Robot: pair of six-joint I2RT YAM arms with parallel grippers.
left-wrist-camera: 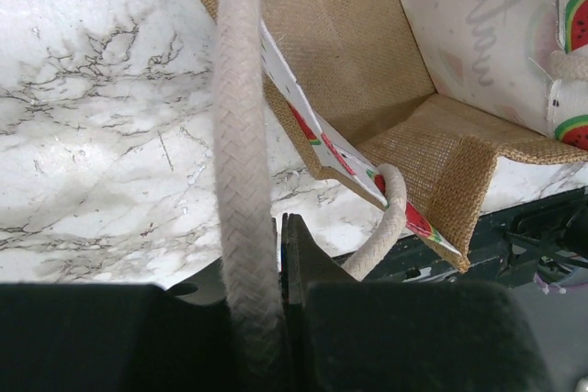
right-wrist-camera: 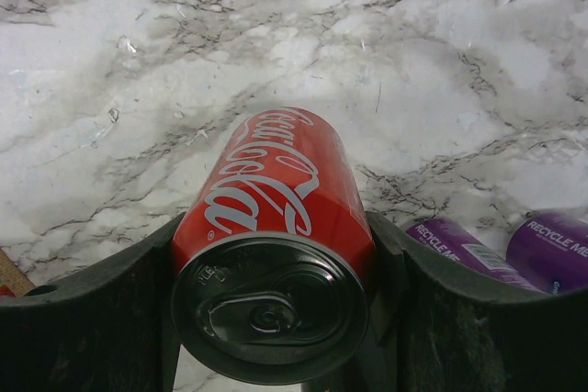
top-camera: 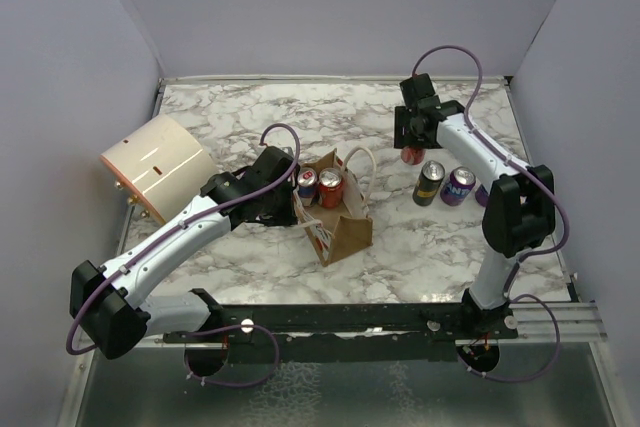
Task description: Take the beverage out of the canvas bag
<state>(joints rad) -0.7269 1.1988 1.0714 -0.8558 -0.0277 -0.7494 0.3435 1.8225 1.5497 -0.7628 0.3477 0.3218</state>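
Note:
The canvas bag stands open at mid-table with two cans upright inside: a red one and a blue-and-silver one. My left gripper is at the bag's left rim. In the left wrist view it is shut on the bag's white rope handle, which lies across its left finger. My right gripper is at the far right, shut on an upright red Coca-Cola can, whose base is at the marble or just above it.
A cream cylinder-shaped object lies at the left. A black can and a purple can stand just in front of the right gripper; purple cans also show in the right wrist view. Grey walls enclose the marble table.

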